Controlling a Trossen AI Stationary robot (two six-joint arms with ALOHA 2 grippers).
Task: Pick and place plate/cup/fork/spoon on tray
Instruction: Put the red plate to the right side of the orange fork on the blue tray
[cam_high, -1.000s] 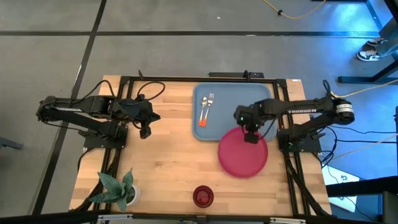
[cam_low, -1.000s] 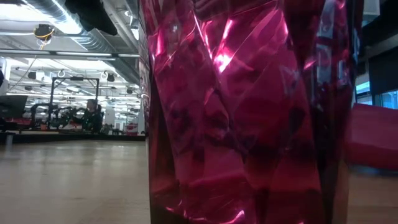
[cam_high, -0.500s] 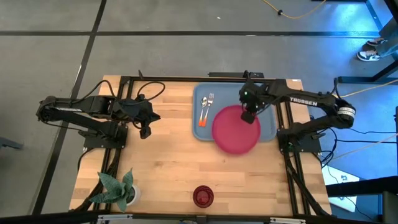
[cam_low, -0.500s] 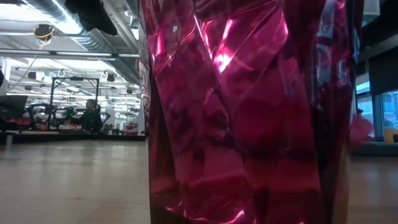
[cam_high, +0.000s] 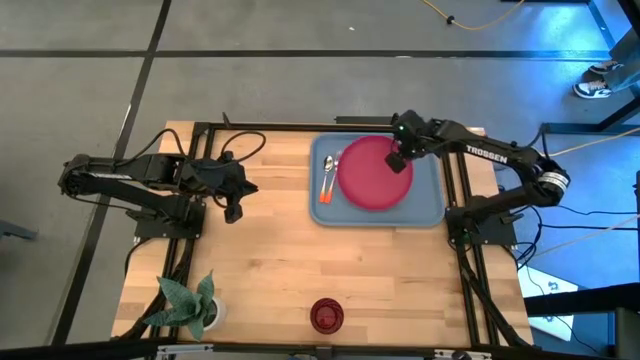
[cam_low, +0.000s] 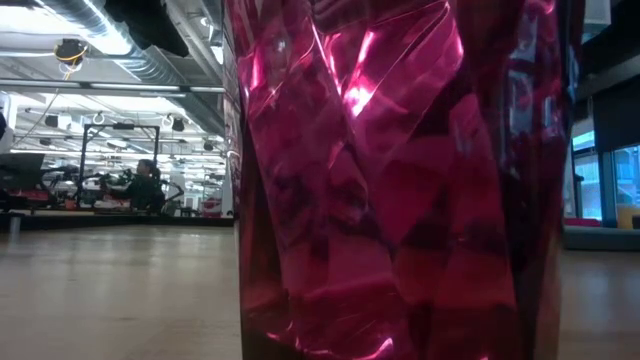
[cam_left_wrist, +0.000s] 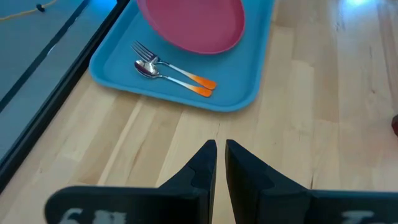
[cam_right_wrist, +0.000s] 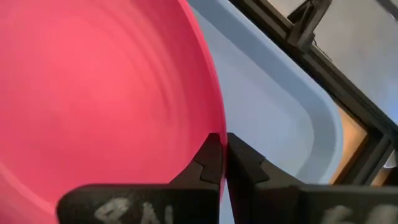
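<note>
My right gripper clamps the plate over the tray, fork and spoon aboard; cup waits at 6 o'clock.

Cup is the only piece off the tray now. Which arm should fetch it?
Left, probably. The left gripper is shut on nothing and hovers over bare table, while the right gripper is shut on the plate above the tray. The cup sits at the near edge.
</note>
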